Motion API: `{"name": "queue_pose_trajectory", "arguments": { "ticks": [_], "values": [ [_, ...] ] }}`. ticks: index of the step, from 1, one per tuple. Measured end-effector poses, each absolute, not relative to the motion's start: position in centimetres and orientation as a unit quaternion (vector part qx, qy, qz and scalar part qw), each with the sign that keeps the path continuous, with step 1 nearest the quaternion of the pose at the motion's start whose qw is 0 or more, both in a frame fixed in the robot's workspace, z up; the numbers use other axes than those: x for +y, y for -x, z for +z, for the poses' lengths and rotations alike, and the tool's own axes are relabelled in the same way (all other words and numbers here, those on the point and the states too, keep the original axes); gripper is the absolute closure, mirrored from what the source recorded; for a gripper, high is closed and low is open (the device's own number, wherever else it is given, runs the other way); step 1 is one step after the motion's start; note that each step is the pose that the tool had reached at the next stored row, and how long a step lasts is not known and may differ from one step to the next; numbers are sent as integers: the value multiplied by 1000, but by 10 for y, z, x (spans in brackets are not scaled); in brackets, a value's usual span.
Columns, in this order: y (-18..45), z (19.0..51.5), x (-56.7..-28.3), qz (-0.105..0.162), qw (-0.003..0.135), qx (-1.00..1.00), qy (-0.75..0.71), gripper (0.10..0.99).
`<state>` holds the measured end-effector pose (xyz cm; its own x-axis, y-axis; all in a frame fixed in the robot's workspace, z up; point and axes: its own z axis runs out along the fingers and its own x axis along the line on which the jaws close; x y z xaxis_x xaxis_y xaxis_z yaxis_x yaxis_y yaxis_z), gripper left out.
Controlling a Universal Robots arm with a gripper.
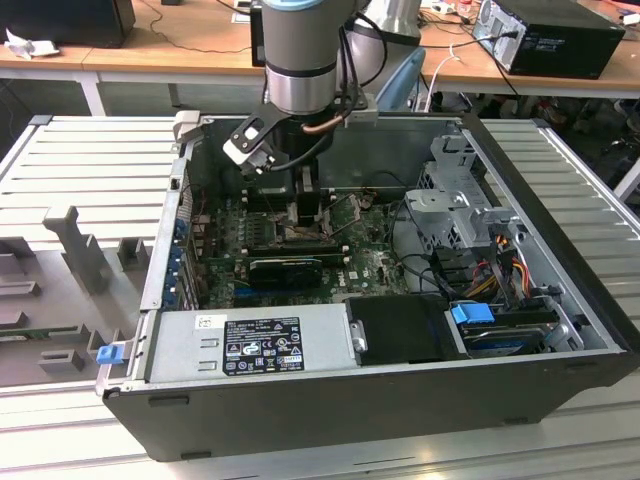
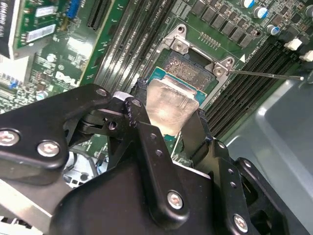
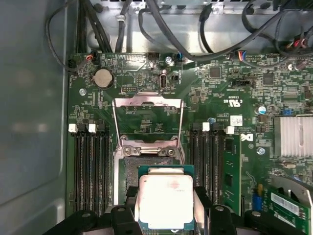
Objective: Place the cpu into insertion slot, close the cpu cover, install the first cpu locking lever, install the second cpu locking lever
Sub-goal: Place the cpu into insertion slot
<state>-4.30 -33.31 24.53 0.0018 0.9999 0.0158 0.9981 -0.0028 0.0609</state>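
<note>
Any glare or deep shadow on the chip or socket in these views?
Second wrist view: a bright glare patch sits on the chip, which is held between the jaws. First wrist view: the chip face reads evenly pale, while the socket beside it lies in dark shade. Exterior view: the inside of the case is dim beneath the arm.

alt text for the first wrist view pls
The gripper holds the cpu by two opposite edges, metal face toward the camera, over the open insertion slot on the green motherboard. The cpu cover is swung back open beyond the slot, with black memory slots on either side.
</note>
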Motion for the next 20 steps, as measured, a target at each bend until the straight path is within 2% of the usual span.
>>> {"name": "queue_pose_trajectory", "arguments": {
  "ticks": [20],
  "values": [
    [45, 206, -319, 22, 11, 706, -708, 557]
  ]
}}
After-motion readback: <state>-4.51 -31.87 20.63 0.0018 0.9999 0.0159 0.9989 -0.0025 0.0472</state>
